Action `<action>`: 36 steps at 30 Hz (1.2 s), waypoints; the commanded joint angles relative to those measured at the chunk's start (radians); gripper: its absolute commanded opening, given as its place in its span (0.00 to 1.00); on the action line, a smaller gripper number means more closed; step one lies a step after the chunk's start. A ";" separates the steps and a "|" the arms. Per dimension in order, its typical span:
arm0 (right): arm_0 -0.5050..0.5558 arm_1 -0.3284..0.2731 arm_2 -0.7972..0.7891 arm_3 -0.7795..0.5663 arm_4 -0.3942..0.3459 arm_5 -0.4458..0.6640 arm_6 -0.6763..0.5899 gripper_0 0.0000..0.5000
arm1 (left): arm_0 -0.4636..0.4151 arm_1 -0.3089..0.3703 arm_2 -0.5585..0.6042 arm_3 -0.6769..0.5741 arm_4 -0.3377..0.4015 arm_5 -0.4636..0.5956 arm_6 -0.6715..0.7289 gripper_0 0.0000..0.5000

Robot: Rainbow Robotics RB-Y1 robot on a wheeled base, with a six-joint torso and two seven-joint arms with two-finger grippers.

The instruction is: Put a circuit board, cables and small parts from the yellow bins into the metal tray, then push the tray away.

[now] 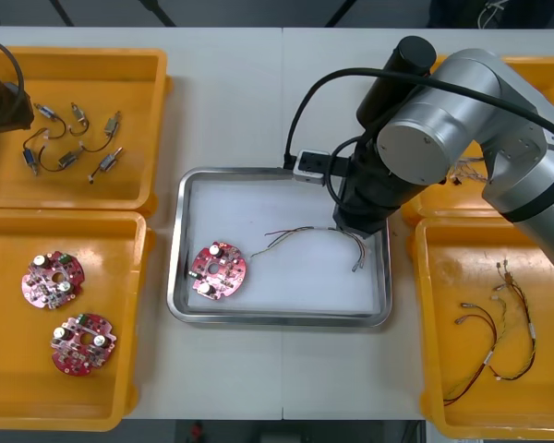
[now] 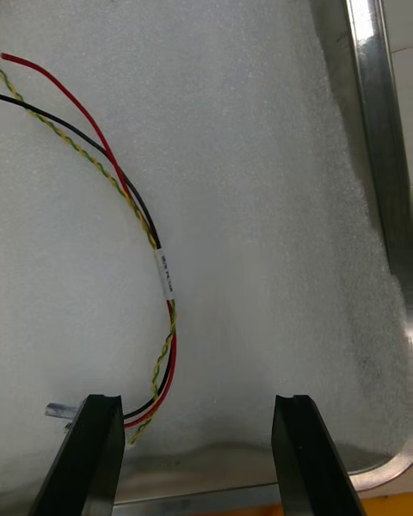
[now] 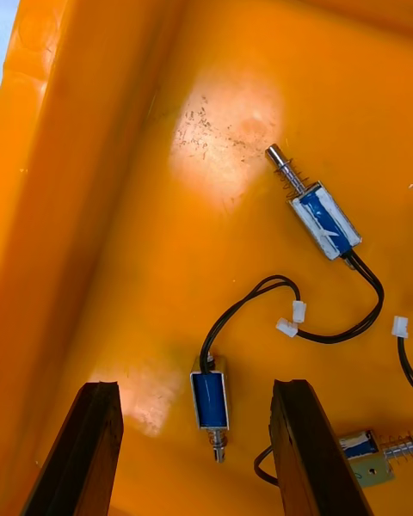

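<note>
metal tray [image 1: 277, 319]: sits mid-table between the yellow bins, white inside.

near row: near left bin [image 1: 138, 323] holds two spare boards [image 1: 53, 280], lying flat and apart from each other. near right bin [image 1: 425, 369] holds loose thin cables [image 1: 499, 341].

in the tray: one round red circuit board [image 1: 219, 270] lies flat in the near left corner. a cable [image 1: 300, 233] of red, black and twisted yellow-green strands trails from just beside the board across to the right side.

right gripper [image 2: 198, 404]: over the tray's right side, just above the white lining and close to the tray rim [image 2: 370, 95]. jaws stand wide, nothing between them. the cable [image 2: 129, 198] lies flat on the lining and its end runs close past one finger [image 2: 90, 447], not pinched.

far row: far left bin [image 1: 152, 120] holds the small metal parts [image 1: 69, 138], scattered, each with a black lead. left gripper [image 3: 196, 391] hangs inside this bin near its outer wall, jaws wide and empty. one blue-bodied part [image 3: 211, 400] lies on the bin floor in line with the gap between the fingers; whether it is touched, cannot tell. far right bin [image 1: 545, 65] is mostly hidden behind the right arm.
</note>
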 commanded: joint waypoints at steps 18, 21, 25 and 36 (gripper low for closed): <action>-0.109 0.069 0.219 0.154 0.035 -0.163 0.073 1.00 | 0.093 -0.010 -0.006 -0.003 0.054 -0.089 0.146 1.00; -0.109 0.070 0.238 0.154 0.035 -0.170 0.073 1.00 | 0.111 -0.010 -0.009 -0.003 0.053 -0.127 0.148 1.00; -0.108 0.077 0.253 0.157 0.031 -0.175 0.073 1.00 | 0.116 -0.010 -0.030 -0.003 0.053 -0.159 0.153 1.00; -0.109 0.089 0.279 0.163 0.036 -0.179 0.070 0.88 | 0.119 -0.014 -0.037 -0.003 0.053 -0.162 0.171 1.00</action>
